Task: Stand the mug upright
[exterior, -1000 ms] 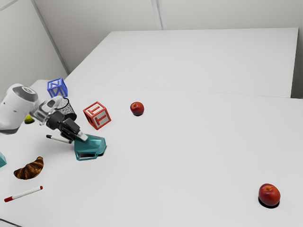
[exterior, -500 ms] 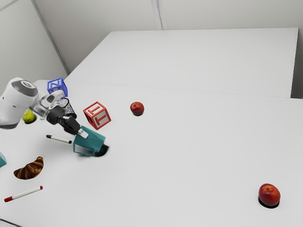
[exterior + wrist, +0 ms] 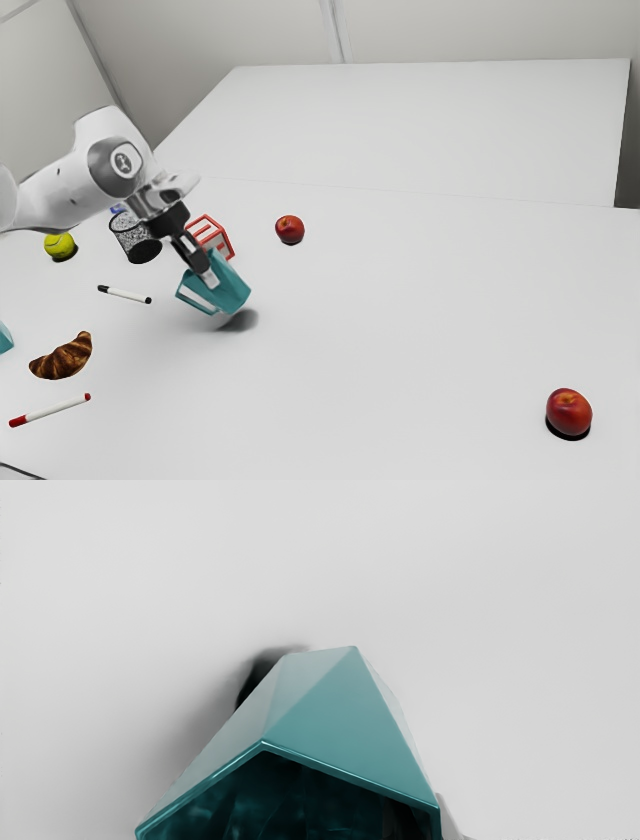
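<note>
1. i read the gripper (image 3: 208, 274) as clamped on the mug (image 3: 232, 288), its fingers pinching the wall near the mouth; in the wrist view that open mouth faces back toward my hand.
2. the mug lies right at the fingertips, above the table (image 3: 400, 330) and near the red block (image 3: 222, 240), which sits toward twelve o'clock in the exterior view.
3. the relation that matters is the long axis: in the exterior view it slants, mouth toward ten or eleven o'clock, base toward four or five, handle (image 3: 192, 303) out around eight.
4. the arm comes in from about ten, so i judge that the base points away from my hand, roughly along my fingers.
5. upright calls for swinging the base round toward six and the mouth toward twelve, then lowering. i can't tell whether the base edge touches down; setting it at this slant could tip the mug.
</note>
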Tool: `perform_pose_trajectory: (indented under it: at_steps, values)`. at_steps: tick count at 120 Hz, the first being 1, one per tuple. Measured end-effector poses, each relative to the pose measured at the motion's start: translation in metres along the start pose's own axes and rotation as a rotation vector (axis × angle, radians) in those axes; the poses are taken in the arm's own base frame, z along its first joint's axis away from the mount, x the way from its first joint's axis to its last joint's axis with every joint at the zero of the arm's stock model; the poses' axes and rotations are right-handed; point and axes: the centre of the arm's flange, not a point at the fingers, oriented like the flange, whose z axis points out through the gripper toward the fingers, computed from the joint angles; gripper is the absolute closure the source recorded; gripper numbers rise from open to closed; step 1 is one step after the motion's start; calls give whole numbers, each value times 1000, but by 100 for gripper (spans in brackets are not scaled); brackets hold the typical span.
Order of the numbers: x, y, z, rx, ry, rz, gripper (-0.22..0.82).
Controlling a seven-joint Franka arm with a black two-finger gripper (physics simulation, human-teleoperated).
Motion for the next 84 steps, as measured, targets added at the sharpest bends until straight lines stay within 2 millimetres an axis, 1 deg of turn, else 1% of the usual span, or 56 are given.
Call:
perform_pose_trajectory:
  at_steps: [18,31,40,48,61,84]
  values:
    - [11,30,7,154,-76,21,79]
    - [22,50,15,228,-100,25,79]
    - [24,61,22,267,-112,15,79]
    - [22,64,28,286,-121,-12,79]
    - [17,64,36,305,-129,-63,79]
    - [21,69,49,333,-151,-102,79]
